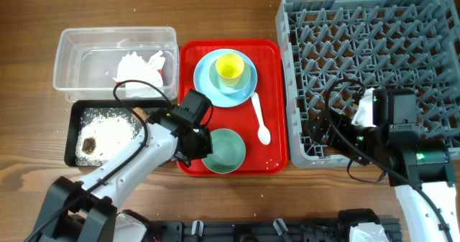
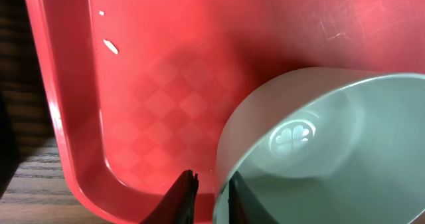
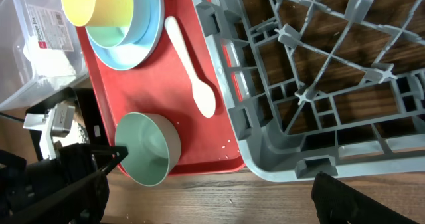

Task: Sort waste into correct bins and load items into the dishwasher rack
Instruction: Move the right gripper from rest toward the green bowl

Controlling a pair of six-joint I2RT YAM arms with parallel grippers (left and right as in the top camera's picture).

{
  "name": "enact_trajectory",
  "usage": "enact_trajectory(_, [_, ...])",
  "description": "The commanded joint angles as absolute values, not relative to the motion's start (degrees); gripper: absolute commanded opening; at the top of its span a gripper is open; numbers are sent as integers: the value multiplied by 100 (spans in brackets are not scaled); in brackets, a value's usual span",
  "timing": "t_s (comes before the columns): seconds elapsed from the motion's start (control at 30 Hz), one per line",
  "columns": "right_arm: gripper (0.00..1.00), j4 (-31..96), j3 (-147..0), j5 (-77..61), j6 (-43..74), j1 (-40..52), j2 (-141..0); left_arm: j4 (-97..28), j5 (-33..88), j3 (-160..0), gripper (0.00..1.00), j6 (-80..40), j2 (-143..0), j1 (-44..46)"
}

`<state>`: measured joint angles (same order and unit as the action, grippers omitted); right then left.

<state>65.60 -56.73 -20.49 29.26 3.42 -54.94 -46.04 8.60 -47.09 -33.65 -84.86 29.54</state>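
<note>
Left tool (image 2: pixel 210 179) is nearly closed, astride the rim of the pale green bowl (image 1: pixel 224 150) at the near edge of the red tray (image 1: pixel 269 70). Right tool (image 1: pixel 322 131) is wide open and holds nothing, by the dishwasher rack (image 1: pixel 431 26) corner.

Count:
- two bowls, the other being the small light blue bowl (image 1: pixel 246 77)
- one plate (image 1: pixel 203 73)
- one yellow cup (image 1: pixel 230 66)
- one spoon (image 1: pixel 260 120)
- two bins: clear bin (image 1: pixel 68 55) and black bin (image 1: pixel 70 138)

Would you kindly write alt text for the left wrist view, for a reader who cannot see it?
The left gripper straddles the wall of a pale green round bowl, one finger inside and one outside, at a corner of a flat red plastic tray. Two whitish crumbs lie on the tray; wooden table shows at left.
</note>
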Motion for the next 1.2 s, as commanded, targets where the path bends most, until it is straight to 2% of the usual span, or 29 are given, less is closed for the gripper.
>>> enact_trajectory(0.0, [100,6560,-5767,-1931,2847,336,-5520,-4582,978,-4672,19,-3345,-8530,2989])
enact_trajectory(0.07, [100,6560,-5767,-1931,2845,336,-5520,-4560,980,-4672,33,-3347,-8530,2989])
enact_trajectory(0.1, [100,6560,-5767,-1931,2849,336,-5520,-4558,980,-4672,33,-3347,-8530,2989])
enact_trajectory(0.13, [100,6560,-5767,-1931,2845,336,-5520,-4558,978,-4672,31,-3347,-8530,2987])
enact_trajectory(0.3, [100,6604,-5767,-1959,2641,336,-5520,-4477,976,-4672,5,-3343,-8530,2989])
enact_trajectory(0.6, [98,6608,-5767,-2322,1726,336,-5520,-4412,1024,-4674,4,-3339,-8311,2971])
enact_trajectory(0.67, [93,6606,-5767,-2322,1579,336,-5518,-4390,1020,-4674,4,-3315,-7992,2974])
enact_trajectory(0.73, [78,6565,-5767,-2322,1505,336,-5520,-4370,1017,-4674,4,-3210,-7671,2974])
enact_trajectory(0.97, [35,6206,-5763,-2322,1498,642,-5520,-4303,930,-4672,4,-3170,-7166,2974])
enact_trajectory(1.03, [35,6025,-5763,-2316,1511,1007,-5533,-4285,930,-4672,4,-3170,-7168,2974])
enact_trajectory(1.17, [41,5662,-5763,-1621,2128,2078,-5769,-4285,862,-4672,4,-3170,-7168,2974])
